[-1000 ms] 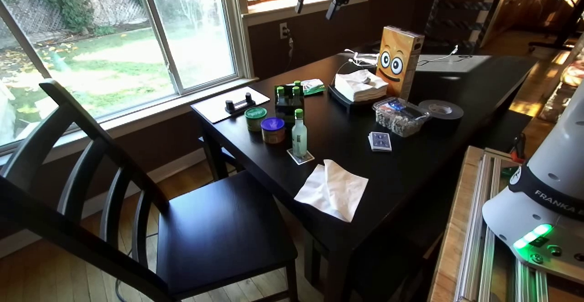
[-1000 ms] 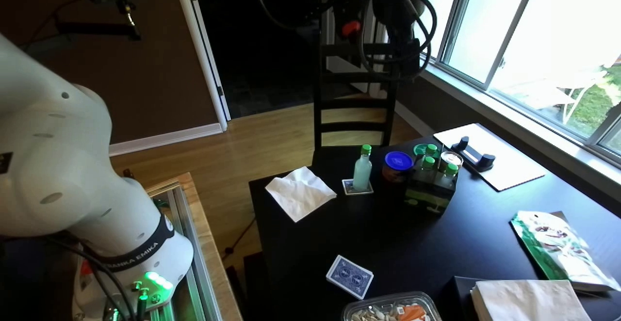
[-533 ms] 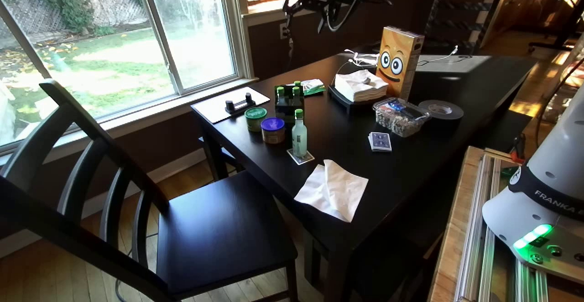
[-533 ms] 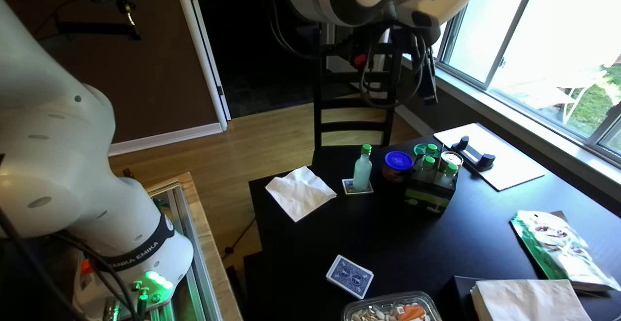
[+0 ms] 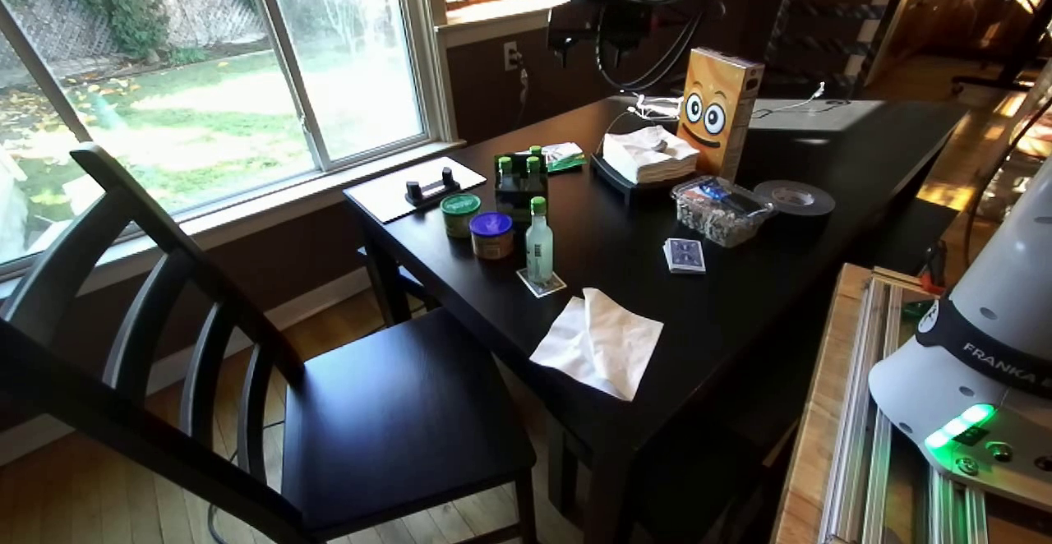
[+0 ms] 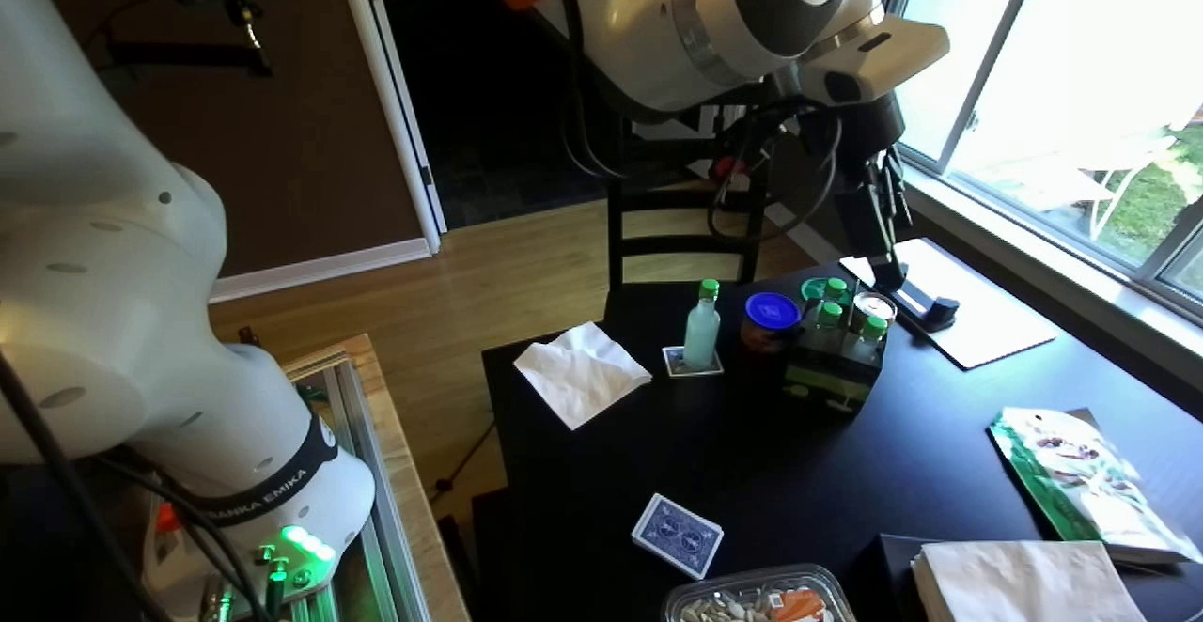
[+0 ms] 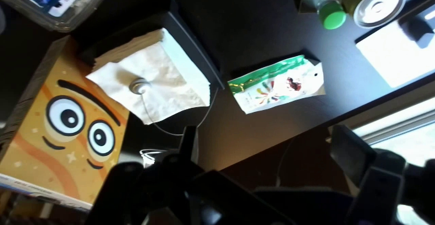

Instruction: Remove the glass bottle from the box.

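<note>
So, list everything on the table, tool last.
Bottles: three, green-capped, in dark carrier, near silver can
Loose bottle: one, green-capped, on coaster
Tubs: two, green-lidded, blue-lidded, by carrier
Board: one, white, near tubs, under black stand
Napkin: one, white, near table corner
Tray: one, clear, beside grey tape
Cards: one deck, blue, near tray
Napkin stack: one, white, in holder
Bag: one, green-white, near stack
Carton: one, orange, near white cables
Tool: one, black, overhead

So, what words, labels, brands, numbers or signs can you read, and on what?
"FRANKA EMIKA": on the arm's dark collar, pieced together from both exterior views.
Too small or blurred to read: print on the standing bottle, blue-lidded tub, clear tub, pouch and orange carton.
No readable numbers.
</note>
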